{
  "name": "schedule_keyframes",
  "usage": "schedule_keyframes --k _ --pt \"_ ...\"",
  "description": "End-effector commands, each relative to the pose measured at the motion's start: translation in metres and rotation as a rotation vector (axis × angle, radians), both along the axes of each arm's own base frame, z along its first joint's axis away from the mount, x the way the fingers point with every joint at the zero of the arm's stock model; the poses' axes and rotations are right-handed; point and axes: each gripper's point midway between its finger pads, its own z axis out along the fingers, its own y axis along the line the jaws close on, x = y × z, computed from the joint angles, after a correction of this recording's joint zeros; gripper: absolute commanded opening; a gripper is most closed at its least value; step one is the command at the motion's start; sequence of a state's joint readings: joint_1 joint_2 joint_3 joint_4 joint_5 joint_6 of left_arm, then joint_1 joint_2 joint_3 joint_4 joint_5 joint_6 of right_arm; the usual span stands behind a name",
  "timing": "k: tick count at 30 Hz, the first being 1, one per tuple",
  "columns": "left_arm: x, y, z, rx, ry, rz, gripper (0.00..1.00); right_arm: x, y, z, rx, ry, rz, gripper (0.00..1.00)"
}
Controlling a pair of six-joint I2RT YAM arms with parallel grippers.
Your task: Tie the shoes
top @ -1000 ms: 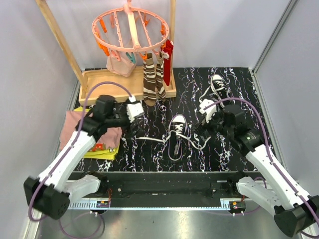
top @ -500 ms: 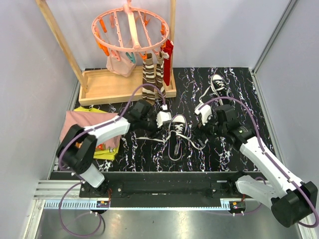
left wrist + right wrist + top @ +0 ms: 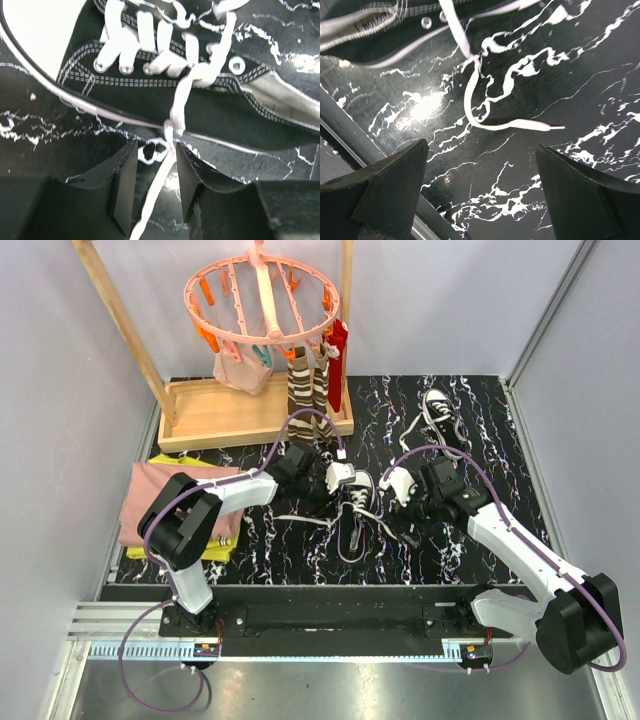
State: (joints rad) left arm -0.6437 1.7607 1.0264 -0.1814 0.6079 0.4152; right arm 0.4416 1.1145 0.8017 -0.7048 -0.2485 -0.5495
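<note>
Shoes (image 3: 357,502) on black marbled table (image 3: 390,410); left gripper (image 3: 156,150) ajar astride lace (image 3: 176,107), right gripper (image 3: 481,150) agape.

White-shelled arms (image 3: 520,550) with black joints, looping purple cables (image 3: 310,412), black wedge-shaped tool fingers (image 3: 390,190).

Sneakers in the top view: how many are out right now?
2. The near sneaker lies at the middle of the table; the far sneaker sits near its far right corner. No others show, though some could be hidden.
</note>
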Motion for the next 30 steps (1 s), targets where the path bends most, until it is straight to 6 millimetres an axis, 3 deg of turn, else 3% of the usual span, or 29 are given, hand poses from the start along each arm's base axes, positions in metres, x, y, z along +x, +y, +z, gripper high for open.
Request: schedule_keyframes --k 1,8,14,18,24,30 --pt "0.011 -0.026 0.017 -0.097 -0.034 -0.021 0.40 -0.001 -0.001 -0.006 -0.014 -0.003 0.039 0.95" --pt "0.004 -0.032 0.017 -0.144 -0.018 -0.048 0.38 0.004 -0.001 -0.017 -0.020 -0.020 0.049 0.83" --pt "0.003 -0.032 0.017 -0.154 -0.021 -0.053 0.12 0.016 0.004 -0.026 -0.019 -0.065 0.085 0.74" --pt "0.000 -0.033 0.040 -0.208 -0.061 -0.055 0.00 0.021 0.007 -0.036 -0.024 -0.072 0.120 0.65" --pt "-0.010 -0.032 0.072 -0.279 -0.065 -0.039 0.00 0.016 0.013 -0.053 -0.026 -0.027 0.210 0.54" --pt "-0.014 -0.033 0.074 -0.291 -0.027 -0.031 0.00 0.011 0.005 -0.073 -0.095 -0.008 0.294 0.53"
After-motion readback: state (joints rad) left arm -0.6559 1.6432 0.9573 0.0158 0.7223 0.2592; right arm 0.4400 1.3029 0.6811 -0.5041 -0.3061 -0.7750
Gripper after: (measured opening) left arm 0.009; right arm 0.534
